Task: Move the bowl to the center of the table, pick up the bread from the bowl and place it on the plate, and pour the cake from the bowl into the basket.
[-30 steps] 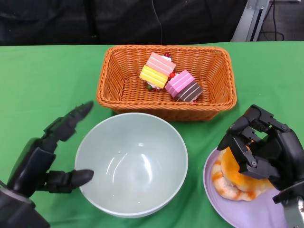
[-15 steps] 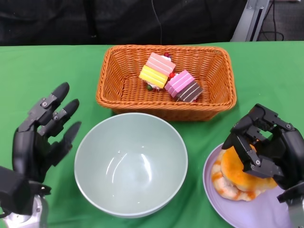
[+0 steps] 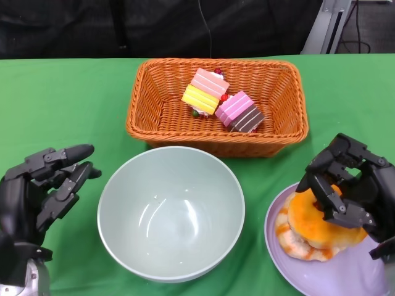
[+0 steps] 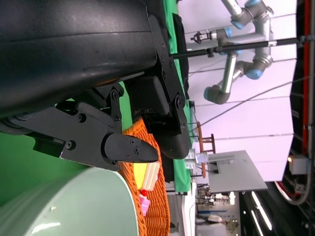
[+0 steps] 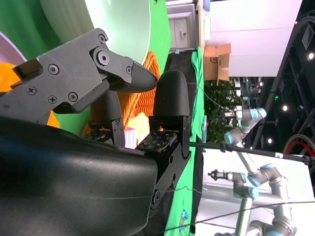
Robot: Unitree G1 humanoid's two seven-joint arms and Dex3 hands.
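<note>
The pale green bowl (image 3: 171, 213) stands empty in the middle of the green table, and its rim (image 4: 74, 206) shows in the left wrist view. In the orange wicker basket (image 3: 216, 105) behind it lie the layered cake pieces (image 3: 222, 102). At the lower right, the orange bread (image 3: 321, 225) rests on the lilac plate (image 3: 278, 246). My right hand (image 3: 349, 185) arches over the bread's far side with its fingers (image 5: 167, 93) nearly closed, gripping nothing. My left hand (image 3: 43, 191) hovers left of the bowl, apart from it, with closed fingers and nothing in it.
The basket sits close behind the bowl, and the plate lies just to the bowl's right. Bare green cloth (image 3: 62, 105) stretches to the left of the basket. A dark backdrop (image 3: 154, 24) runs behind the table's far edge.
My left hand closed its fingers beside the bowl and shifted a little. My right hand slid a little to the right, so more of the bread shows.
</note>
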